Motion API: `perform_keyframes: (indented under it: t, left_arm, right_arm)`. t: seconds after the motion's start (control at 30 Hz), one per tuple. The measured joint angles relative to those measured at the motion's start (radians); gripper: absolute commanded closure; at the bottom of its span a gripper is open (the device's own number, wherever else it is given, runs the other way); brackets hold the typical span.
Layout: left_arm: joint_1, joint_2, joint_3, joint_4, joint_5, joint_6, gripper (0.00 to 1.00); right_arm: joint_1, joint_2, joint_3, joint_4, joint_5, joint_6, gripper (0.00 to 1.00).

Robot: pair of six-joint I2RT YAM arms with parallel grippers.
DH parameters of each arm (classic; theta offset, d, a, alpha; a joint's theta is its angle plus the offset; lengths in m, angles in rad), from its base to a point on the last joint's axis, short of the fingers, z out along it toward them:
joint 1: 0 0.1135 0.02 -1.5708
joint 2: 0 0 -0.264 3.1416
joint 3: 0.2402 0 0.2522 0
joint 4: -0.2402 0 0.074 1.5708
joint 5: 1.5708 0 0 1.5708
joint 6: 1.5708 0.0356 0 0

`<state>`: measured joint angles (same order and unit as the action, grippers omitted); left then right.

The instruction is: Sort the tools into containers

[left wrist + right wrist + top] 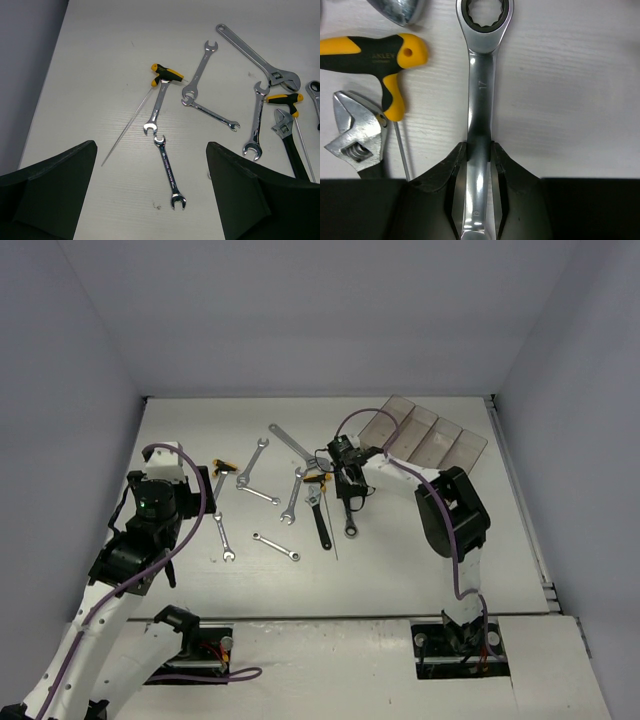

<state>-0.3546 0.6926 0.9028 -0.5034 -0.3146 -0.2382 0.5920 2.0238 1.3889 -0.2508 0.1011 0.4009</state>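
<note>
Tools [275, 546]: I see none in containers [437, 436] yet.
Right gripper [479, 147]: clamped on ring-ended wrench [481, 75].
Left gripper [151, 150]: wide open, empty.

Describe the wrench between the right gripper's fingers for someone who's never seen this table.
Find the row of bins at the table's far right; the right gripper reaches left of them. Its fingers pinch the shank of a silver wrench. Unlike the neighbouring yellow-handled driver and adjustable wrench, it has a closed toothed ring end, stamped 17.
</note>
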Motion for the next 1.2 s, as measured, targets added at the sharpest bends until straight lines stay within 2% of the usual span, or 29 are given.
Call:
perform_keyframes:
  t: [0.37,0.63,0.93,1.2]
  left_arm:
    - [0.000,0.000,0.000,0.000,0.000,0.000,0.12]
    - [0.000,0.000,0.000,0.000,0.000,0.000,0.12]
    - [0.000,0.000,0.000,0.000,0.000,0.000,0.12]
    - [0.000,0.003,0.000,0.000,0.000,0.000,0.12]
  right_arm:
    - [-0.018,-0.144,0.000,-0.031,0.034,0.040,1.00]
    - [-0.055,-0.156,0.053,-0.045,0.026,0.059,1.00]
    - [-0.203,-0.145,0.223,-0.067,-0.009,0.098,1.00]
    - [-0.319,-0.024,0.417,-0.069,-0.051,0.151,1.00]
